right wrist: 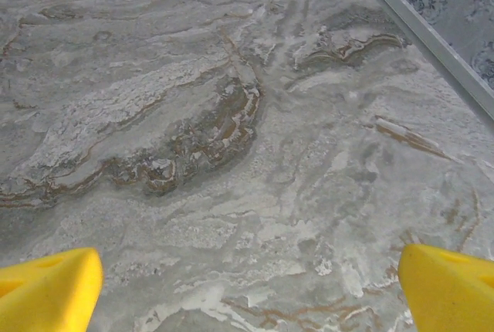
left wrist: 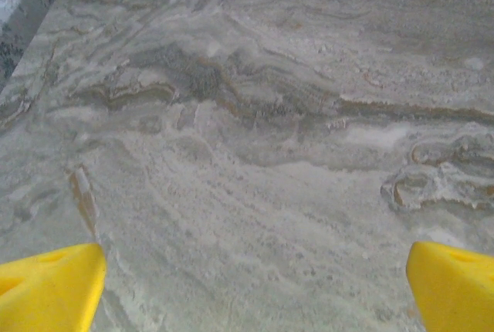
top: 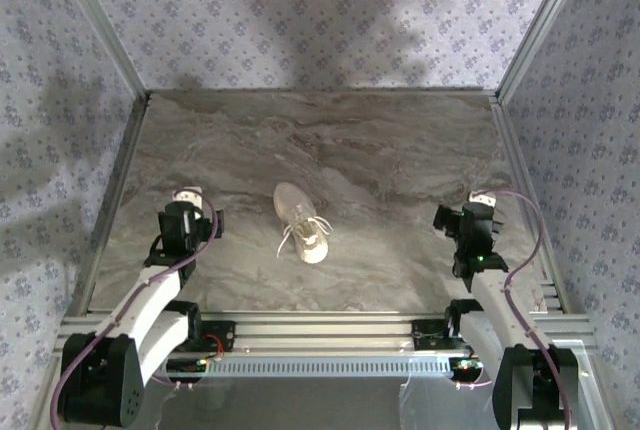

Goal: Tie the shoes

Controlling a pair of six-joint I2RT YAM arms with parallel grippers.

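On marble table (top: 400,150), one sneaker (top: 301,221), two open hands

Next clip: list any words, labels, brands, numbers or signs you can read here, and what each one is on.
No readable text anywhere.
The sneaker is too small to tell whether it carries a brand or label.
The walls have a floral pattern, no lettering.
The table shows marble veining, no marks or numbers.

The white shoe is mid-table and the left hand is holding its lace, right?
No. The white shoe is mid-table, but the left hand is open, well apart from the lace, holding nothing. The top external view shows it.
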